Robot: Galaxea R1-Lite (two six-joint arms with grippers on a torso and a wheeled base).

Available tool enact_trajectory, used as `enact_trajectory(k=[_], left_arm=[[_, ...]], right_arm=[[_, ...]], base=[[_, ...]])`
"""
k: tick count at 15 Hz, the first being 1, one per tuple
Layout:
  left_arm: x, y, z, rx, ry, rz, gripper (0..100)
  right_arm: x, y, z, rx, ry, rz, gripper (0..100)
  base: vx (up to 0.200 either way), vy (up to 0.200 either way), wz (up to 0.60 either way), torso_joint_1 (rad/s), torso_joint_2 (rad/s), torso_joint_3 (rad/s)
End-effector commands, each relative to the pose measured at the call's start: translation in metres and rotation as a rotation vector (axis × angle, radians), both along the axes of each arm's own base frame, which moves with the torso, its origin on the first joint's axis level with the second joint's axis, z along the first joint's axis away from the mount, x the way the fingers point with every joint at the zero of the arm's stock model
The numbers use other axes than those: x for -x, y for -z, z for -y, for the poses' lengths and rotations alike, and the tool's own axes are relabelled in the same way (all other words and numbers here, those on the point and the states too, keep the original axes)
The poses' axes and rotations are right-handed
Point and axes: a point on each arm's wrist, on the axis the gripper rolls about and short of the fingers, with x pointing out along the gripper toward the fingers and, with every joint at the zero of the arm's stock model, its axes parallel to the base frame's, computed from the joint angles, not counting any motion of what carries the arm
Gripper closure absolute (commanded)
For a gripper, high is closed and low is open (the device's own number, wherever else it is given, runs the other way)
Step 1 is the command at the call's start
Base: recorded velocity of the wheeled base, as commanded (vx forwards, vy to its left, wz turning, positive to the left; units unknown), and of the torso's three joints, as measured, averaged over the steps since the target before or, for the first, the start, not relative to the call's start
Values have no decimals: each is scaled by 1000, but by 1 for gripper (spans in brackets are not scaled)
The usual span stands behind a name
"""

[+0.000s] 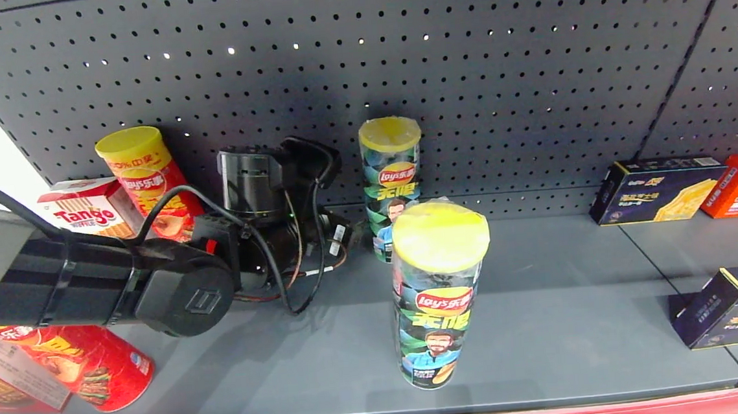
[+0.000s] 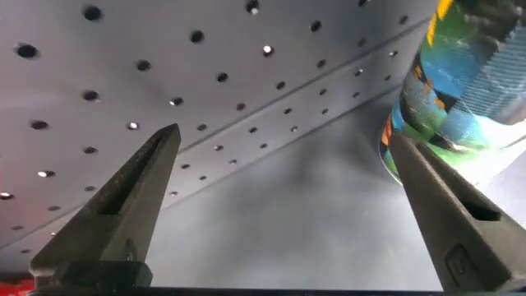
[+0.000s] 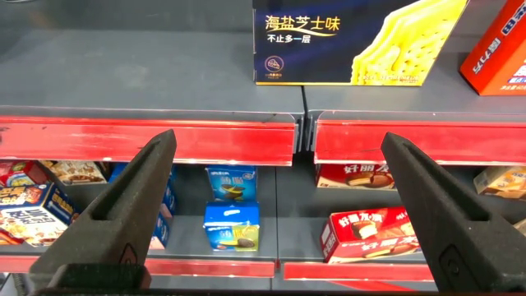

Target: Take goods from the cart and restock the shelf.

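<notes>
Spread wide and empty at the back of the grey metal shelf [image 1: 564,310]: left end effector [image 2: 282,136], just beside an upright tall green-and-blue chip can with a yellow lid [image 1: 392,186]. Upright nearer the front edge: second such can [image 1: 437,299]. Also wide and empty: right end effector [image 3: 278,138], facing a red shelf rail [image 3: 214,136] beneath a dark biscuit box [image 3: 353,41].

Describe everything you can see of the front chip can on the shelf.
The front can is a tall, cardboard-looking tube standing upright on the grey shelf, toward its front edge. Its yellow lid is on, under clear film. The wrap is green, blue and black, with a red-and-yellow logo and a drawn person. A matching rear can stands behind it by the pegboard, apart from it. Only the shelf touches it.
</notes>
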Motion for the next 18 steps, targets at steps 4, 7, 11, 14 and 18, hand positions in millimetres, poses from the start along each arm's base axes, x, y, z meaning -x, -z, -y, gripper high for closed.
enact_trajectory(k=[4,7,11,14,18], left_arm=[[60,-32,-5,100,62,30,0],[100,-46,-31,124,68,61,0],[184,-56,-70,181,153,137,0],[261,-37,-119,260,261,219,0],[329,27,-185,309,203,305,0]], right_arm=[[0,0,0,0,0,-1,0],[0,0,0,0,0,-1,0],[0,0,0,0,0,-1,0],[0,0,0,0,0,-1,0],[0,0,0,0,0,-1,0]], base=[[0,0,0,0,0,0],[0,0,0,0,0,0],[0,0,0,0,0,0],[0,0,0,0,0,0],[0,0,0,0,0,0]])
